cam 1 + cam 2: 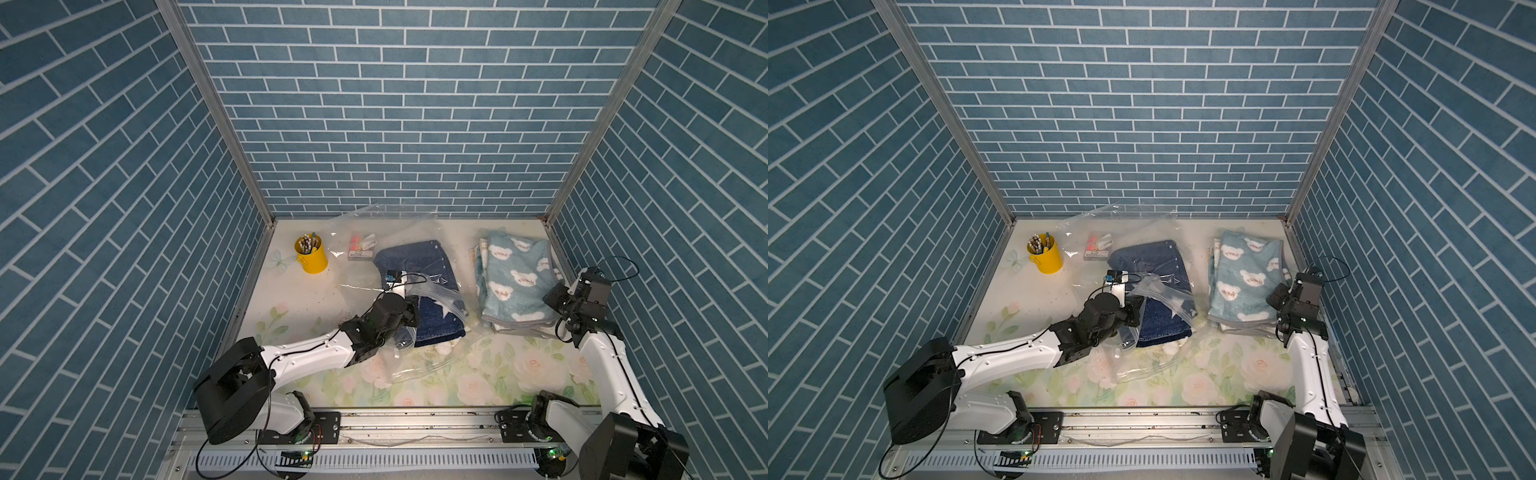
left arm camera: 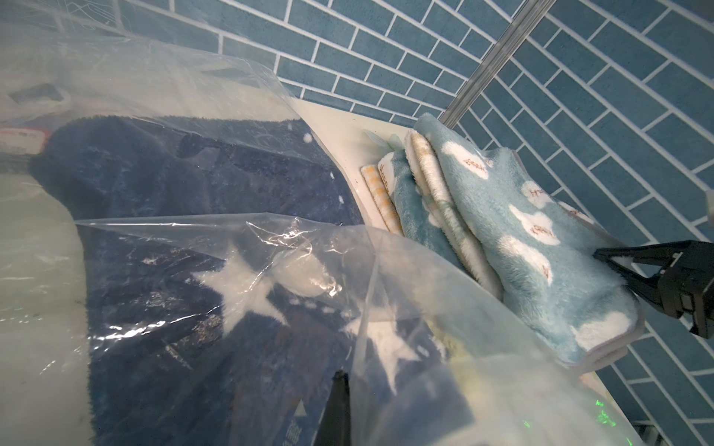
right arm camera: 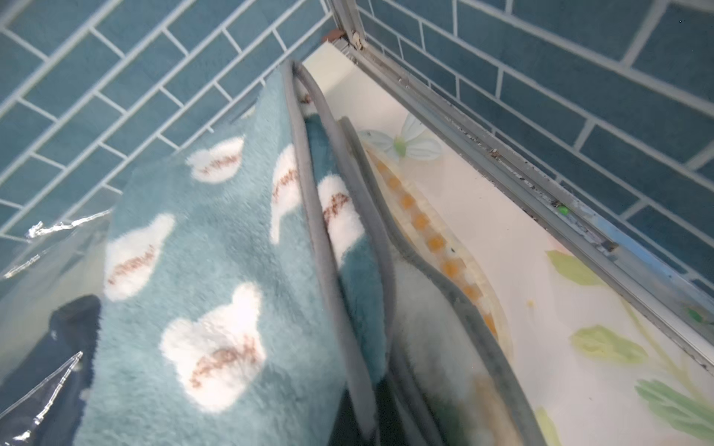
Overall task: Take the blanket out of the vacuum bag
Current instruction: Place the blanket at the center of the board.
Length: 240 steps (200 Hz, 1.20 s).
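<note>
Left claw (image 1: 409,313) clamped on vacuum bag (image 1: 444,293) mouth film. Navy blanket (image 1: 440,328) sits inside it, middle of bench (image 1: 291,316). Right claw (image 2: 606,256) closed beside bear blanket (image 1: 515,282), grip unclear. Suggest: hold film lifted and taut, right claw pinches navy blanket's near edge, pulls straight out the mouth.

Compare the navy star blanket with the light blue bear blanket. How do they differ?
The navy blanket has white stars; the light blue blanket has white bears. The navy blanket is largely covered by the clear plastic of the vacuum bag; the light blue blanket lies bare, outside it, further right. Both are folded, fluffy and resting on the table.
</note>
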Tool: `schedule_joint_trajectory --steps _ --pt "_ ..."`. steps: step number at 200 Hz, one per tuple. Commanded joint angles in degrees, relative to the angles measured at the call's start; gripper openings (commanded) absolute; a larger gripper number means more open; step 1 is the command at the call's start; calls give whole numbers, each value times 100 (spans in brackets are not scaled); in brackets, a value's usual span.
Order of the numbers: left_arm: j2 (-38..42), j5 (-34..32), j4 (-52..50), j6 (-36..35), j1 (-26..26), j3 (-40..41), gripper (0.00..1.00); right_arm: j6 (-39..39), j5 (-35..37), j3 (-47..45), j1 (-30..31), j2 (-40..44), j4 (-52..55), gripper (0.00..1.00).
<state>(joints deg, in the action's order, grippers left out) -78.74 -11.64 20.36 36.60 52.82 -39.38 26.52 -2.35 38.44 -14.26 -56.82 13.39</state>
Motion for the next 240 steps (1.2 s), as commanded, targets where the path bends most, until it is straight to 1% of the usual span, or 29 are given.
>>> schedule_joint_trajectory --steps 1,23,50,53,57,62,65,68,77,83,101,112,126,135,146,166,182,189,193,203,229,240 --pt "5 107 73 -36 -52 53 0 -175 426 365 -20 85 296 0" --pt "23 133 101 -24 -55 52 0 -274 605 532 -54 -9 456 0" --pt "33 144 84 -26 -52 33 1 -266 312 296 -103 -168 389 0" --pt "26 143 90 -23 -52 28 1 -270 302 229 -103 -192 364 3" --pt "33 139 94 -26 -52 38 0 -258 278 156 -103 -213 335 8" --pt "21 143 99 -24 -52 36 0 -241 236 52 -112 -236 303 18" --pt "24 144 105 -22 -52 36 0 -232 209 4 -116 -249 289 25" --pt "17 154 102 -28 -52 35 1 -221 200 -34 -120 -251 280 29" --pt "0 181 74 -22 -53 22 0 -185 293 -143 -121 -218 258 34" --pt "-3 188 77 -13 -52 25 0 -165 412 -177 -121 -161 267 39" --pt "6 188 69 -6 -52 52 0 -158 680 -62 -129 75 360 50" --pt "8 164 59 0 -52 69 0 -164 714 74 -123 246 397 53" --pt "23 154 32 -3 -52 68 0 -160 468 225 -82 376 437 54" --pt "25 132 23 -4 -52 70 0 -141 441 323 31 407 494 55" --pt "48 92 -28 7 -53 52 0 -139 574 419 304 455 559 56" --pt "128 5 -108 4 -54 53 0 -147 1165 651 1167 386 647 57" --pt "178 -64 -206 -8 -52 44 0 -236 1148 883 1705 -3 504 60" --pt "189 -83 -246 -3 -52 40 0 -299 1152 1054 1914 -287 435 61" --pt "194 -84 -261 3 -60 43 0 -364 1150 1199 2032 -584 385 62" --pt "198 -76 -285 20 -53 44 0 -491 1165 1441 2206 -1067 207 63" --pt "205 -68 -377 75 -52 -19 0 -745 1354 2303 2279 -2448 -386 68" --pt "207 -99 -449 58 -52 -74 0 -812 1464 2803 2279 -3076 -422 69"
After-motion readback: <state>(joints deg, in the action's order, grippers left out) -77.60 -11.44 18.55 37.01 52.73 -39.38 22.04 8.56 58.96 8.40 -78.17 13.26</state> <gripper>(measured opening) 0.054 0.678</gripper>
